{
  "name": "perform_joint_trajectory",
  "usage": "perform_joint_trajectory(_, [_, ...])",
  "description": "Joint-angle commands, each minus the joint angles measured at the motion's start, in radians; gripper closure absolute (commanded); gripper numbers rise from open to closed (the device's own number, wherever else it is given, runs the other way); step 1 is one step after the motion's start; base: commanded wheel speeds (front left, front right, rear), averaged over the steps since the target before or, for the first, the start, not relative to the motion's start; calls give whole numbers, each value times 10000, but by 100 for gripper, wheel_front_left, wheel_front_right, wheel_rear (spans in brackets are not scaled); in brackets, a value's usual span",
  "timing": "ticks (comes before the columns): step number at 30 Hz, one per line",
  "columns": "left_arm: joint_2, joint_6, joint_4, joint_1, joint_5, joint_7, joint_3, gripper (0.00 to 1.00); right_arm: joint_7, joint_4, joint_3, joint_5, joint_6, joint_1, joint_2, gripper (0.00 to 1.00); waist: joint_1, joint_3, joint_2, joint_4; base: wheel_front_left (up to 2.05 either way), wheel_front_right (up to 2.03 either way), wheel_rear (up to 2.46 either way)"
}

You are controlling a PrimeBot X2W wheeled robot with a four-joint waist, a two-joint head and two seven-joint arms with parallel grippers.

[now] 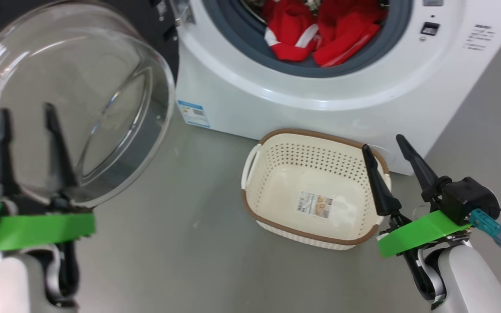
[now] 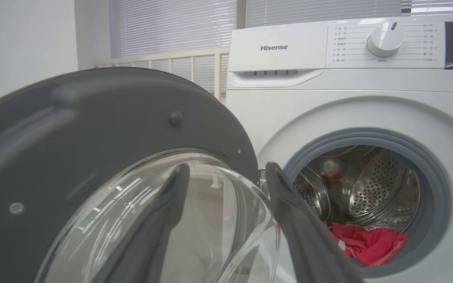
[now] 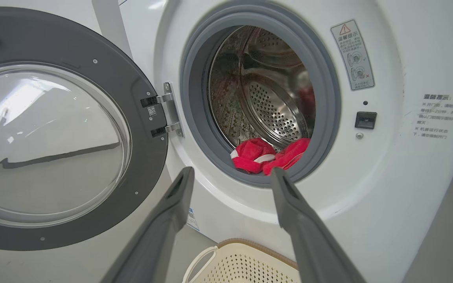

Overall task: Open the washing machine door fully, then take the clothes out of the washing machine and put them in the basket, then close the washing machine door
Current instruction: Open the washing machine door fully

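With the washing machine door (image 1: 72, 100) standing open to expose the clothes (image 1: 320, 34), the left hand (image 1: 26, 111) beside it and the right hand (image 1: 383, 143) by the waiting basket (image 1: 320, 135) are hovering wide, empty.

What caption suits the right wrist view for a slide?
Right gripper, jaws open, faces the washing machine: door open, red clothes inside, basket below.

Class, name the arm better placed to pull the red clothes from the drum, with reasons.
Likely right: the open right gripper points at the clothes, beside the basket; the left gripper faces the washing machine door.
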State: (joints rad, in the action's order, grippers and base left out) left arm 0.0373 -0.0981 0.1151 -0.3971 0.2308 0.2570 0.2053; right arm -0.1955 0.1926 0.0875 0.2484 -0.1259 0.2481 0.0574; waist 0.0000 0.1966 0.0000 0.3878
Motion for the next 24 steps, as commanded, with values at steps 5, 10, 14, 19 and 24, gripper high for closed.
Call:
perform_joint_trajectory(5, [191,-188,-718,406,614,-82,-697,0,-274,-138,-58,-122,-48,262,-72,0,0,-179,0,-781,0,0,0])
perform_joint_trajectory(10, [213,-254,-913,677,855,-255,-1300,0,-449,-82,-286,-391,-48,285,-72,0,0,-203,0,-1441,0,0,0])
perform_joint_trajectory(14, [334,-281,-912,902,1018,-392,-1593,0,-558,-44,-451,-671,-48,243,-72,0,0,-230,0,-2007,0,0,0])
perform_joint_trajectory(19, [501,-297,-849,1250,1210,-454,-1774,0,-630,-8,-588,-922,-48,121,-72,0,0,-351,0,-2706,0,0,0])
perform_joint_trajectory(24, [724,-303,-818,1724,1183,-376,-1839,0,-655,-115,-649,-971,-48,-136,-72,0,0,-544,0,-3330,0,0,0])
